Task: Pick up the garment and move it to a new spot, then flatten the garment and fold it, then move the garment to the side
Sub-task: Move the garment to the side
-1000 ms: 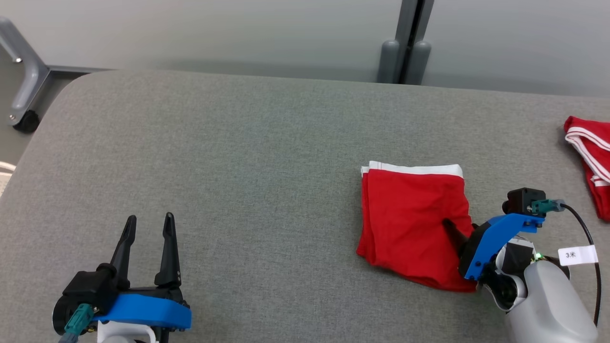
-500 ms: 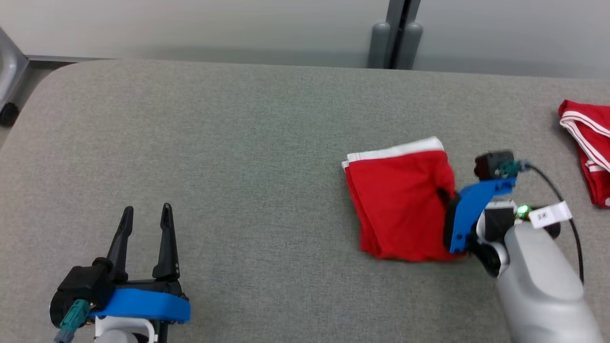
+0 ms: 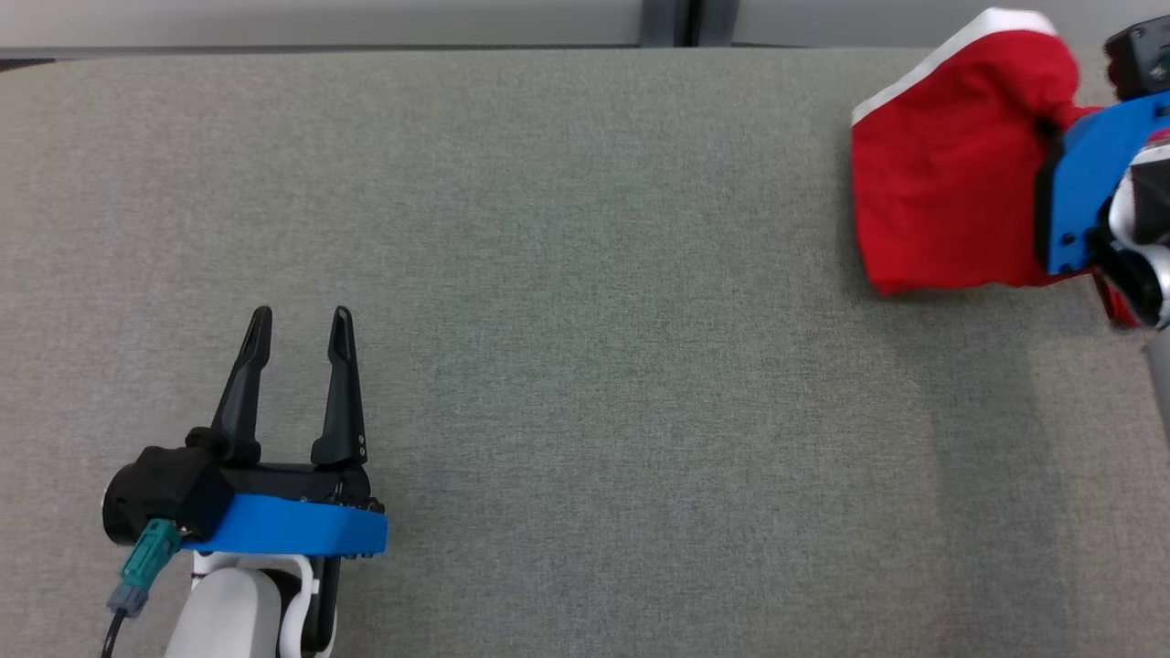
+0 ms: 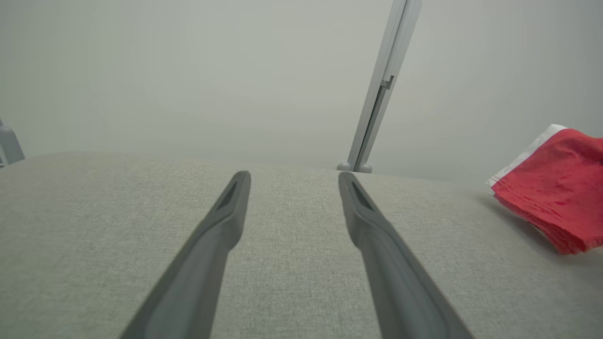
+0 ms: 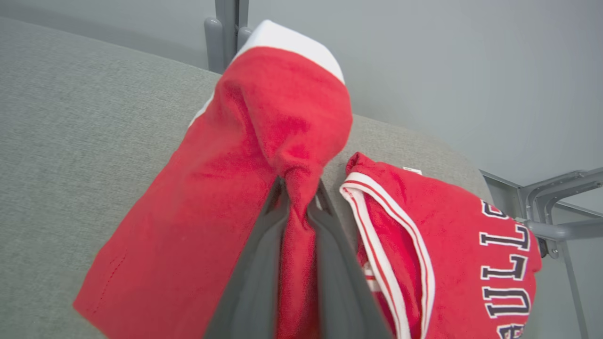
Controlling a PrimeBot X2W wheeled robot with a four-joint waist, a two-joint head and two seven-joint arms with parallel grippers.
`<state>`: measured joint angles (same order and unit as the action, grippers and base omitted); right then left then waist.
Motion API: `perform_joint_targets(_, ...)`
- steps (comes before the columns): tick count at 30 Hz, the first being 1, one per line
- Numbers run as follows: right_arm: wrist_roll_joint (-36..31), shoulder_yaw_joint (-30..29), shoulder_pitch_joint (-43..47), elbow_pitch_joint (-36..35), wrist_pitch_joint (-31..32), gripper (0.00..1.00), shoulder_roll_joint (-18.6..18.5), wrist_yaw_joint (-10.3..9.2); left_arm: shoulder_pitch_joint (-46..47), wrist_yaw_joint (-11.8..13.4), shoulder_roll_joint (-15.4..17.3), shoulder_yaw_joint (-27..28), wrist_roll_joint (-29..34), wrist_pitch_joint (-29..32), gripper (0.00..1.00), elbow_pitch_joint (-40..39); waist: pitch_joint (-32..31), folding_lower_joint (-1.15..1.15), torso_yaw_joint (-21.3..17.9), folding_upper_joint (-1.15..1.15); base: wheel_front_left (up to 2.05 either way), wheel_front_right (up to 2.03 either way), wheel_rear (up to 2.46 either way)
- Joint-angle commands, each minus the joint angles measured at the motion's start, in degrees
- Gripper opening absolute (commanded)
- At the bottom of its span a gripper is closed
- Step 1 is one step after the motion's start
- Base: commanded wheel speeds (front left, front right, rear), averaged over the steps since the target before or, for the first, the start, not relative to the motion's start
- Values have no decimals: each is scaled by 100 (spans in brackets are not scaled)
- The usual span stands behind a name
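The folded red garment [image 3: 951,174] with a white band hangs at the head view's upper right, lifted off the grey table [image 3: 585,320]. My right gripper [image 5: 299,197] is shut on a bunched fold of the garment [image 5: 226,197], seen close up in the right wrist view. The same garment [image 4: 556,188] appears at the right edge of the left wrist view. Low on the left, my left gripper [image 3: 297,322] rests open over bare table, its fingers [image 4: 221,221] spread apart with nothing between them.
A second red garment [image 5: 447,245] with white stripes and dark lettering lies just right of the held one, near the table's right end. A grey metal frame [image 5: 560,207] stands beyond that end. A grey post [image 4: 381,89] rises behind the table against the pale wall.
My right gripper closed on the garment and carried it up and to the right, off the table. The head camera also tilted down. The left gripper moved a little way at the same height and stayed open.
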<state>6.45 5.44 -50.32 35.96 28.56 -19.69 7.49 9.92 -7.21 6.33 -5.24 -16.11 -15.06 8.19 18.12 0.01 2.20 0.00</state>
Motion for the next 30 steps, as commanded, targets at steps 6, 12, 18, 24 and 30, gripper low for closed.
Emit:
perform_joint_targets(6,196,275,-315,-256,126,0,-1016,1,330,-41,138,-173,40,-12,100,-236,495,-1,-213,0,0,0,0)
perform_joint_targets(12,333,596,-272,-567,65,0,-1952,0,743,-41,210,-354,15,-12,100,-395,1066,-1,-390,0,0,0,0)
perform_joint_targets(18,35,433,-79,-666,-187,0,-2506,0,1142,-42,303,-489,1,-13,100,-464,1487,-1,-432,0,0,0,0)
perform_joint_targets(24,-443,-3,138,-673,-518,0,-2649,0,1336,-42,407,-569,-25,-12,100,-522,1725,-1,-350,0,0,0,0)
perform_joint_targets(30,-1168,-508,262,-607,-717,16,-2645,-1,1334,-42,475,-529,8,-13,100,-557,1812,-1,-270,0,0,0,0)
